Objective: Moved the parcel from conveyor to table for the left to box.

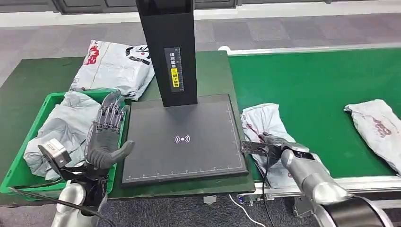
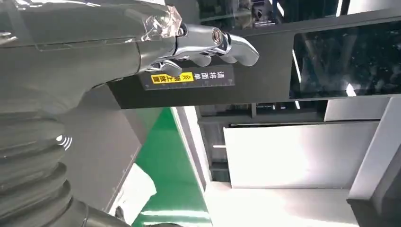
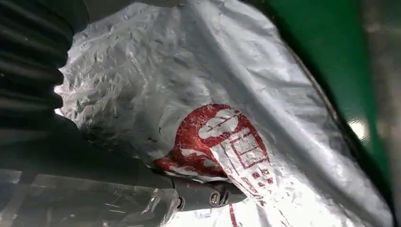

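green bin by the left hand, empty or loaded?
Loaded. The green bin holds crumpled grey parcels; the left hand hovers open at its edge.

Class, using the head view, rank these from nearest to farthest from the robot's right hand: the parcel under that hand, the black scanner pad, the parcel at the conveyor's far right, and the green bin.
1. Parcel under the right hand: the near parcel, on the belt's left end.
2. Black scanner pad: just left of the hand.
3. Far-right parcel: along the belt's right edge.
4. Green bin: across the pad, beside the left hand.
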{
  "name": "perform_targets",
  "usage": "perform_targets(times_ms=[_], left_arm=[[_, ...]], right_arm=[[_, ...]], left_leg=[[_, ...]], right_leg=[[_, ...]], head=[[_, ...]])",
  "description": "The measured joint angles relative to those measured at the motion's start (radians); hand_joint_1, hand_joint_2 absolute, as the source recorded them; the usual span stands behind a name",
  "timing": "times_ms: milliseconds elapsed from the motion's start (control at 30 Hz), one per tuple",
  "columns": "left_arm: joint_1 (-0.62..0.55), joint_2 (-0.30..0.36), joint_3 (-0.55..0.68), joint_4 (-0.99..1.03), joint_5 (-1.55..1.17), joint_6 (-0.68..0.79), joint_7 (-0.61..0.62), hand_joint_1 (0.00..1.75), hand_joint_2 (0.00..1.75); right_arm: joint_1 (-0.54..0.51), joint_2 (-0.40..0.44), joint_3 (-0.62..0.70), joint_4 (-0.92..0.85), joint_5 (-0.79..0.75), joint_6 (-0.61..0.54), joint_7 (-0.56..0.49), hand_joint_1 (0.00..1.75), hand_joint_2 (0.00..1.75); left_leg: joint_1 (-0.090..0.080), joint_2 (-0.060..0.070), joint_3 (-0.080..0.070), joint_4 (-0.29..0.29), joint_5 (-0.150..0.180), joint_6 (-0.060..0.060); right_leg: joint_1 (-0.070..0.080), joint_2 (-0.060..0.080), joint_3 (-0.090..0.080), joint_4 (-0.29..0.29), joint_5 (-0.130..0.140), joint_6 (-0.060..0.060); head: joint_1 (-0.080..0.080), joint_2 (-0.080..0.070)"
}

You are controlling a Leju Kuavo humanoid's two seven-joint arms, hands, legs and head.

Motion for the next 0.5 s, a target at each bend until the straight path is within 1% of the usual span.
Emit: perform_targets(times_ms=[67, 200, 333, 367, 500], left_arm=[[0.002, 0.001, 0.0, -0.001, 0.0, 0.003, 0.001, 0.0, 1.75], [0.008, 0.003, -0.001, -0.001, 0.01, 0.004, 0.007, 0.0, 1.75], [-0.001, 0.0, -0.002, 0.003, 0.034, -0.008, 0.024, 0.0, 1.75], [-0.006, -0.002, -0.003, 0.006, 0.036, -0.008, 0.028, 0.0, 1.75], [-0.019, -0.003, -0.01, 0.016, 0.047, -0.008, 0.034, 0.0, 1.75]], right_arm=[[-0.001, 0.006, 0.006, 0.002, -0.003, 0.005, -0.001, 0.0, 1.75], [-0.005, 0.016, 0.025, 0.007, 0.0, 0.031, 0.007, 0.0, 1.75], [-0.028, 0.018, 0.073, 0.016, 0.031, 0.155, 0.018, 0.0, 1.75], [-0.036, 0.017, 0.087, 0.018, 0.039, 0.178, 0.018, 1.75, 1.75], [-0.051, 0.014, 0.134, 0.024, 0.048, 0.208, 0.011, 1.75, 1.75]], left_leg=[[0.0, 0.001, 0.001, 0.0, -0.001, -0.001], [0.001, 0.007, 0.004, 0.0, -0.002, -0.003], [0.004, 0.011, 0.008, 0.0, -0.003, -0.004], [0.004, 0.011, 0.009, 0.0, -0.003, -0.004], [0.007, 0.011, 0.013, 0.0, -0.005, -0.008]], right_leg=[[0.0, 0.0, 0.0, 0.0, 0.0, 0.0], [0.0, 0.006, 0.001, 0.0, 0.0, 0.0], [0.001, 0.01, 0.002, 0.0, 0.0, -0.002], [0.002, 0.01, 0.003, 0.0, 0.0, -0.002], [0.005, 0.01, 0.008, 0.0, -0.002, -0.005]], head=[[0.0, 0.0], [0.0, 0.0], [0.0, 0.0], [0.0, 0.0], [0.0, 0.0]])
